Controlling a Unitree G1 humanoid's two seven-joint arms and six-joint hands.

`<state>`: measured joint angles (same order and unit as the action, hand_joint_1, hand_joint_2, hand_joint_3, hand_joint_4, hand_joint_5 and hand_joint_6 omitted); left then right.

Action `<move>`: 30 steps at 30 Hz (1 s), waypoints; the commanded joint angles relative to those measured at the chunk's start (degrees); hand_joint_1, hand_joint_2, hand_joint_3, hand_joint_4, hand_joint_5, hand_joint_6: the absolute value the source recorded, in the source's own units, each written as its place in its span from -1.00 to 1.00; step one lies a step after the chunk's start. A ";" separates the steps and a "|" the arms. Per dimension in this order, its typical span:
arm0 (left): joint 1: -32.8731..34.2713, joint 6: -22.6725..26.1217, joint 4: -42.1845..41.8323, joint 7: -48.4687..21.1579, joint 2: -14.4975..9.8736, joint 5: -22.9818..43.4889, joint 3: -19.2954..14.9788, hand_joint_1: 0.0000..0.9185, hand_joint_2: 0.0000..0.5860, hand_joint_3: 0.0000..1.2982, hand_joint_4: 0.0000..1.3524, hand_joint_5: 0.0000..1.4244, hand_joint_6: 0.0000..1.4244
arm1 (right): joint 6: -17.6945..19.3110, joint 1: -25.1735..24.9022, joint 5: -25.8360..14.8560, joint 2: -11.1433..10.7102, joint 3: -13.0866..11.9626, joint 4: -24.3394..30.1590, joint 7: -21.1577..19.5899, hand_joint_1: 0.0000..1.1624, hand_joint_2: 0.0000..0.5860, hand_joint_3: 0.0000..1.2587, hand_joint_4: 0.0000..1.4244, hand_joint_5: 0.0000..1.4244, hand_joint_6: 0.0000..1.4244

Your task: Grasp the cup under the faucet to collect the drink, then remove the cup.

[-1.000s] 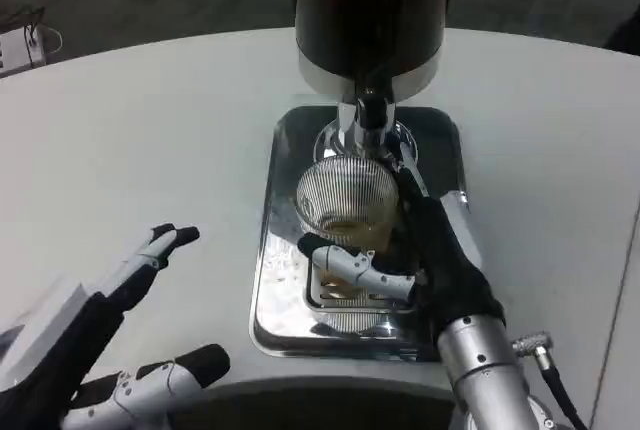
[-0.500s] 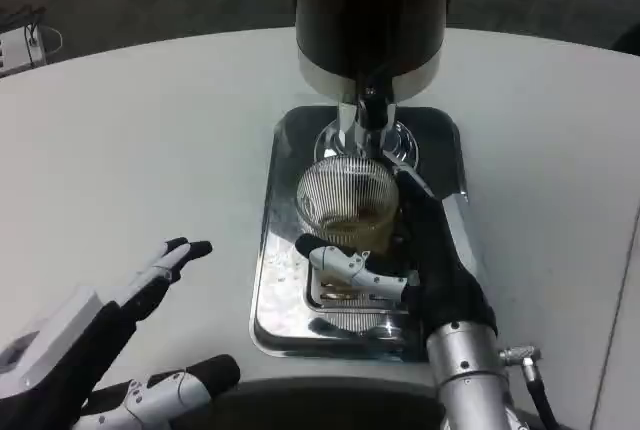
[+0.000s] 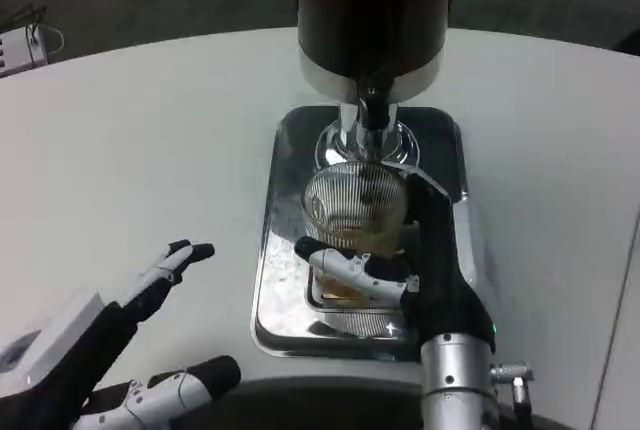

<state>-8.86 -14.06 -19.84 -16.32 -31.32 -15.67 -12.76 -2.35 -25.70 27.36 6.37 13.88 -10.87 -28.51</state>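
Right hand (image 3: 420, 270) grasps the ribbed cup (image 3: 355, 205); its rim shows below the faucet.

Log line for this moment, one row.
right hand: grips cup | cup: under faucet, over tray | left hand: holds nothing

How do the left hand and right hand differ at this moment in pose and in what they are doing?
The right hand grips the ribbed glass cup over the steel drip tray; the left hand holds nothing. The right hand's fingers wrap around the cup below the faucet; the left hand's fingers are spread apart over the white table. Both have white-and-black fingers.
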 commanded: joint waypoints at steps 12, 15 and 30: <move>1.53 -2.14 3.81 0.06 -0.79 1.70 0.25 -1.00 -0.81 -0.82 -0.97 -0.83 -0.71 | -0.15 7.85 -0.23 1.68 2.44 9.04 0.82 0.59 -0.18 0.57 0.71 1.00 1.00; 2.45 -2.47 4.72 0.13 -0.58 1.70 0.78 -1.00 -0.81 -0.82 -0.97 -0.83 -0.71 | -1.00 9.86 -0.79 1.15 3.09 12.79 3.08 0.59 -0.18 0.59 0.75 1.00 1.00; 5.41 -2.60 5.54 1.11 -0.10 0.12 3.16 -1.00 -0.81 -0.82 -0.97 -0.83 -0.71 | -5.32 21.78 -4.40 -4.37 4.16 33.30 19.03 0.58 -0.19 0.63 0.76 1.00 1.00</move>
<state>-3.63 -16.25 -14.34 -15.98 -31.48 -14.32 -10.18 -7.73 -6.41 24.23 2.54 18.22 17.05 -11.72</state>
